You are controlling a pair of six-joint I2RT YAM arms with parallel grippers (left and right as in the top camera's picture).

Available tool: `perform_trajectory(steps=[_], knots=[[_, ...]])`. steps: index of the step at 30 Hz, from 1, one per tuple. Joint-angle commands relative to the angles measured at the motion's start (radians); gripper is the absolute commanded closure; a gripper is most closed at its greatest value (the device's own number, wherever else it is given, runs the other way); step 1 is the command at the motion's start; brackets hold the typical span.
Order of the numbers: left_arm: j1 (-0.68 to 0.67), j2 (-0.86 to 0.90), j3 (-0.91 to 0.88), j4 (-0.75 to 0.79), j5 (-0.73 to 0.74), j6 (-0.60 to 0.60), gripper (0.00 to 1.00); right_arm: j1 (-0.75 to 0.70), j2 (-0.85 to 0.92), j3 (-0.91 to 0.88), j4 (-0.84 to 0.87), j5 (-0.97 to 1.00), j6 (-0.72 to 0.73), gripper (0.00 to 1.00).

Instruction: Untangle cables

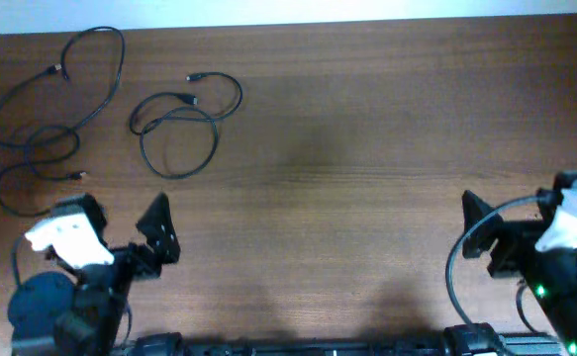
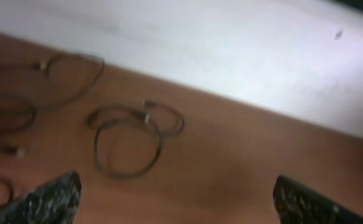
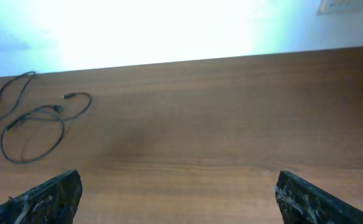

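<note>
Brown wood-grain table [image 1: 367, 148] fills most of the overhead view, w/ soft sheen near its centre. Beyond table's far edge: plain white wall [image 3: 169, 25], v. bright, glare washing it out. Small dark mark [image 2: 338, 34] on wall above table.

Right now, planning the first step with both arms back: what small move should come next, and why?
Probably reach the left end effector forward toward the cables: their loops cross at the far left of the table, nearer that arm than the right end effector. Both end effectors are open and empty.
</note>
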Motion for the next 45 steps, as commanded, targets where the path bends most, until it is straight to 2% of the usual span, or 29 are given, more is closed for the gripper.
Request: perform_trajectory(steps=[1,12,18,28,39,45], knots=[[-0.005,-0.029,0.002,-0.070,-0.011,0.016,0.01,0.005,-0.072,0.025,-0.051,0.023,-0.008,0.01],[-0.005,-0.047,0.002,-0.158,0.041,0.018,0.01,0.005,-0.243,0.142,-0.322,0.024,-0.009,0.01],[-0.005,-0.047,0.002,-0.207,0.031,0.027,0.02,0.005,-0.317,0.146,-0.372,0.070,-0.008,0.01],[-0.005,-0.046,0.002,-0.301,0.038,0.027,0.01,0.005,-0.316,0.139,-0.320,0.072,-0.009,0.01],[-0.005,-0.046,0.002,-0.528,0.038,0.027,0.01,0.005,-0.317,0.139,-0.247,0.100,-0.009,0.01],[-0.005,-0.046,0.002,-0.656,0.038,0.027,0.01,0.005,-0.316,0.079,-0.011,0.072,-0.009,0.01]])
